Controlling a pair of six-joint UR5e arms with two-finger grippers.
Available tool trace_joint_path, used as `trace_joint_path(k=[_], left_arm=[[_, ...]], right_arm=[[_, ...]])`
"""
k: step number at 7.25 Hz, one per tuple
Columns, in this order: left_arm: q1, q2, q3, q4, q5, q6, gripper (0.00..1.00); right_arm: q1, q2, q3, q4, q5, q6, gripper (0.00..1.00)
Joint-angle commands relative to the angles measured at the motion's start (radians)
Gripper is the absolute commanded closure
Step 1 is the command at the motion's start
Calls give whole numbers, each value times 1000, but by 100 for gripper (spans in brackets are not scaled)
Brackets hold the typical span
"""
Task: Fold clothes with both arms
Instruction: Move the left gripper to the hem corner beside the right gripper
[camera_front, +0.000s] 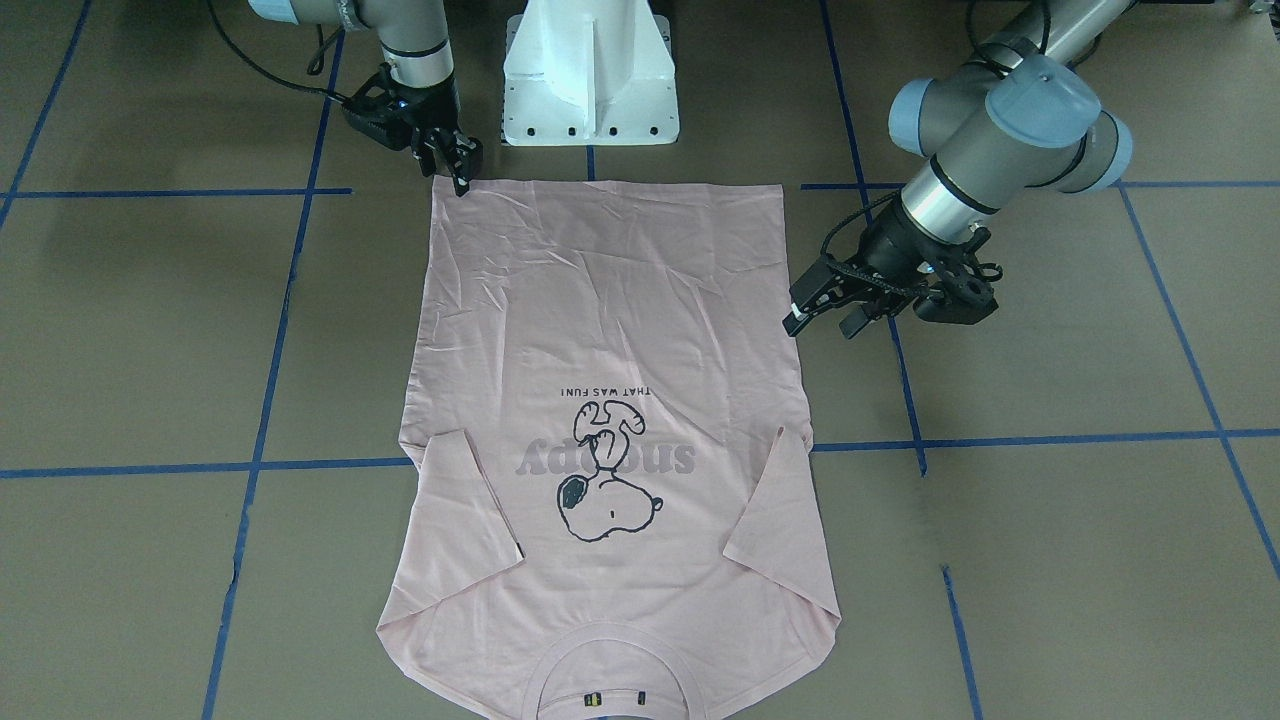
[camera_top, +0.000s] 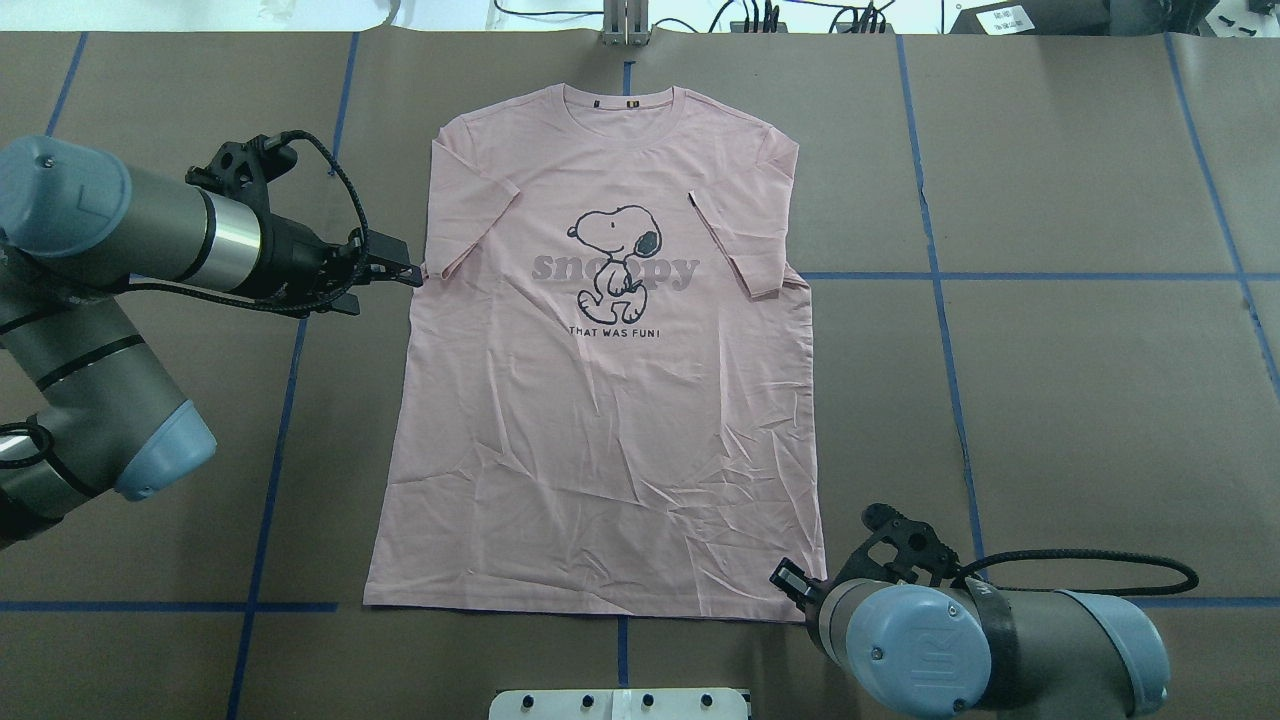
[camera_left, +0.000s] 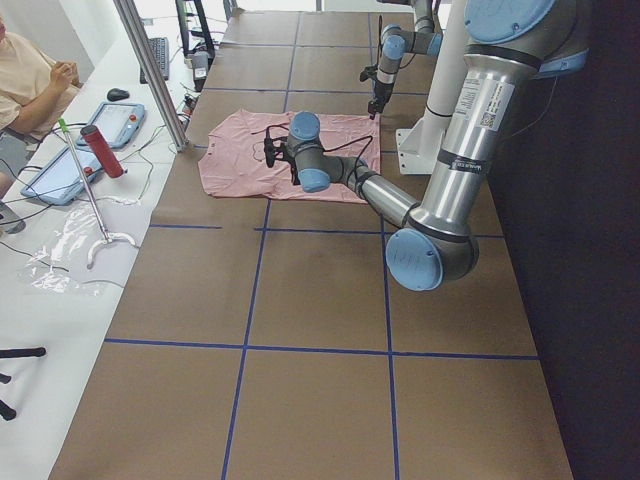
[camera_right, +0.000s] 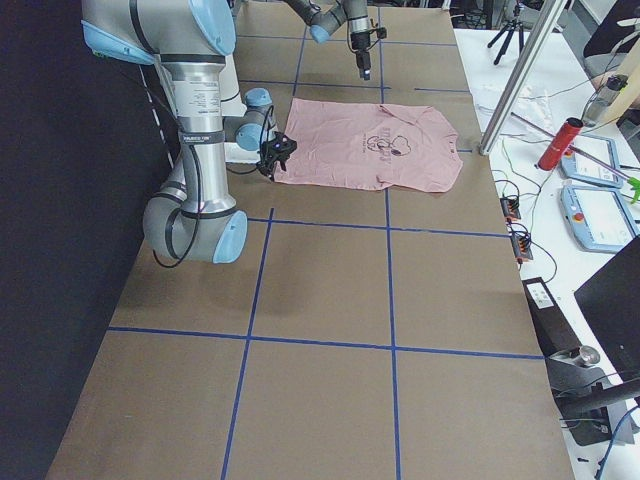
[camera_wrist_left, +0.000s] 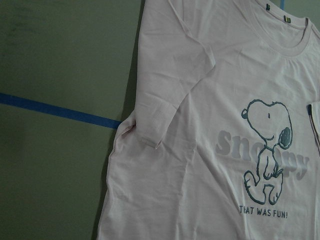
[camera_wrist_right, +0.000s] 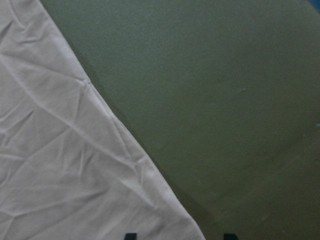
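Flat on the brown paper-covered table (camera_top: 1050, 400), inside a grid of blue tape lines (camera_top: 940, 300), lies the pale pink short-sleeved T-shirt (camera_top: 600, 430), print side up, its ribbed round collar (camera_top: 620, 100) at the far edge from the robot and its straight hem nearest the white pedestal base (camera_front: 590, 80). Both short sleeves are turned inward over the chest, flanking the black cartoon dog print (camera_top: 615, 262) and the grey lettering behind it. The left arm's black two-finger gripper (camera_top: 408, 273) hangs just beside the shirt's side seam, level with the folded sleeve on that side, its jaws parted and holding nothing. The right arm's black two-finger gripper (camera_front: 460, 178) sits at the hem corner on the robot's right. Its wrist camera shows two black fingertips (camera_wrist_right: 130, 236) spread apart, with the cloth's corner edge running between them and nothing clamped. Whether those tips touch the fabric cannot be told. Creases cross the lower half of the shirt.
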Motion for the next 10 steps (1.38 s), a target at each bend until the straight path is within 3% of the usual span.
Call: trace_joint_path(k=[1, 3, 4, 5, 6, 8, 10], left_arm=[[0, -5, -1, 1, 0, 0, 7], [0, -5, -1, 1, 0, 0, 7], [-1, -3, -4, 1, 0, 0, 7], [-1, 0, -7, 1, 0, 0, 7], [-1, 0, -15, 1, -3, -2, 6], [52, 33, -82, 0, 27, -170, 6], [286, 208, -256, 53, 234, -281, 7]], right_arm=[[-3, -7, -1, 0, -2, 1, 40], [-13, -7, -1, -2, -6, 4, 77], [-19, -8, -1, -3, -8, 4, 92], [-29, -9, 1, -3, -8, 19, 100], [-33, -4, 2, -3, -8, 36, 100], [-21, -14, 95, -5, -2, 35, 100], [-3, -22, 94, -5, 1, 30, 100]])
